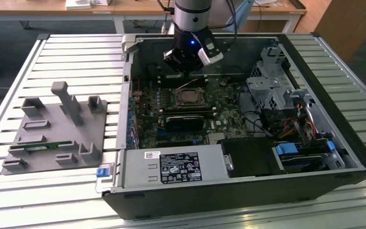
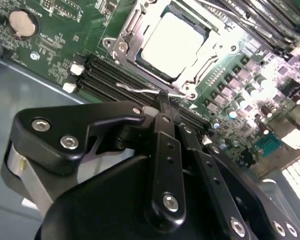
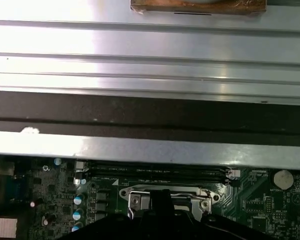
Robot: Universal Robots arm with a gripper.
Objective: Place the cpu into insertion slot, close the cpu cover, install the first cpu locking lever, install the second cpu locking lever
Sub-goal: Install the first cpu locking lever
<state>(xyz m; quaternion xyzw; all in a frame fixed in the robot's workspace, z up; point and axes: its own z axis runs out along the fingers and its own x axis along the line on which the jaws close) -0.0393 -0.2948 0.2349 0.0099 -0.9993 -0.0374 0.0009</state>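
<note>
Work looks to be on the thin wire lever (image 2: 135, 90): the closed claw (image 2: 162, 99) has its tip right at it. The cpu (image 2: 172, 40) lies in the insertion slot (image 2: 159, 76), cpu cover (image 2: 126, 44) down around it. Best to push slow and straight, so the wire cannot slip.

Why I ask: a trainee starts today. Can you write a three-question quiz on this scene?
1. True or false: the cpu lies on the grey fixture.
2. The gripper is nearest to: A a wire lever; B the drive cage; C the power supply.
3. In the exterior view, on which side of the case is the fixture?
Key: 1 false, it sits in the slot; 2 A; 3 the exterior view's left.
</note>
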